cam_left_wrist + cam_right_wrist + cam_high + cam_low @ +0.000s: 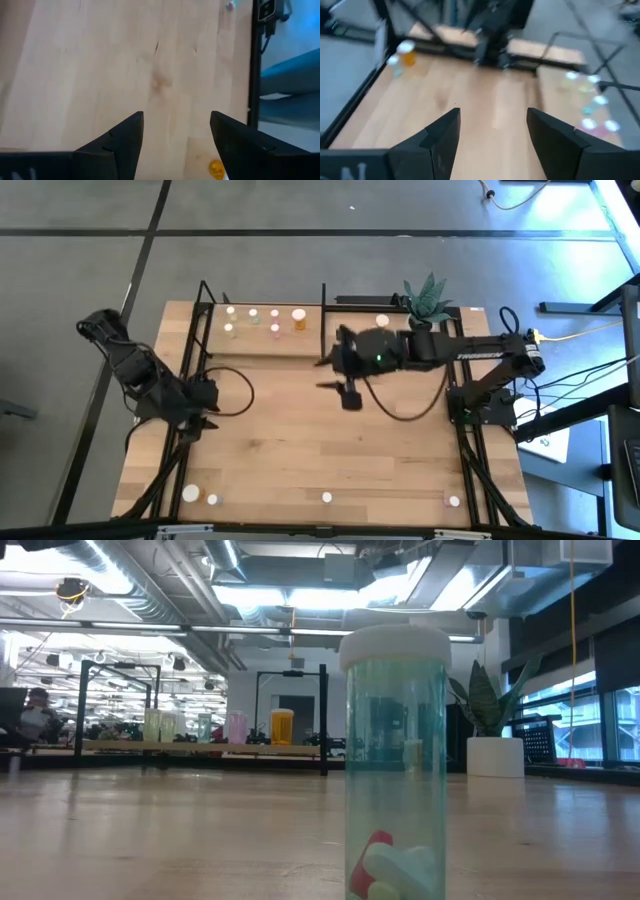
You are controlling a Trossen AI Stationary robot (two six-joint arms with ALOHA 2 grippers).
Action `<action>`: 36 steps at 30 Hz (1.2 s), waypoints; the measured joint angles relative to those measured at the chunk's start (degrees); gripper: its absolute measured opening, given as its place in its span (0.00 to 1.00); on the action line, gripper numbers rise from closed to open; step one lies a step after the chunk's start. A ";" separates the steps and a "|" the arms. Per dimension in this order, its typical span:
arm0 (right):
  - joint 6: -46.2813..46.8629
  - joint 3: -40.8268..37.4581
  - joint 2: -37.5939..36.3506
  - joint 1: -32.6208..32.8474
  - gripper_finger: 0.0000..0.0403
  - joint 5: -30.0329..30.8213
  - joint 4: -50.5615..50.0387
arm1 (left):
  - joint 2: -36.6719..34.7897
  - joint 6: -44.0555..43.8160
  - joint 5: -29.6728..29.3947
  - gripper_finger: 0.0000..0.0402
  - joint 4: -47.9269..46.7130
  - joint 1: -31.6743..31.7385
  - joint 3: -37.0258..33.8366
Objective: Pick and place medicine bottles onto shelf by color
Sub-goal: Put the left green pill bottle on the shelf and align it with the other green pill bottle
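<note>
Both grippers' jaws stand apart over bare table (pixel 300 430), holding nothing

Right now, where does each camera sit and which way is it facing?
High: overhead, facing down; both arms, shelf, plant.
Low: at tabletop height, facing level past a clear bottle toward the shelf; no arm shows.
Left wrist: behind the open left gripper, bare table ahead.
Right wrist: behind the open right gripper, facing the left arm.
High and low share the plant.

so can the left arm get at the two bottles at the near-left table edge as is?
Probably yes. The left tool is open and empty, and bare table lies between it and the two bottles; nothing blocks the way.
</note>
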 joint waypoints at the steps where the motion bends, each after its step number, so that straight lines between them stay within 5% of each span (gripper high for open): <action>1: -0.62 0.00 0.00 1.11 0.57 0.05 -1.52 | 0.47 0.00 -1.02 0.55 0.00 -0.98 0.00; 16: -1.56 0.00 0.00 15.08 0.57 -10.02 -14.08 | 12.37 -2.95 -2.88 0.55 9.81 -6.98 0.00; 27: 9.41 0.00 1.90 20.86 0.57 3.46 -10.75 | 19.36 -2.93 -1.69 0.55 20.16 -17.73 0.00; 36: 13.29 0.00 4.04 21.24 0.57 3.72 -7.82 | 28.23 -3.87 -0.87 0.55 25.23 -24.23 0.00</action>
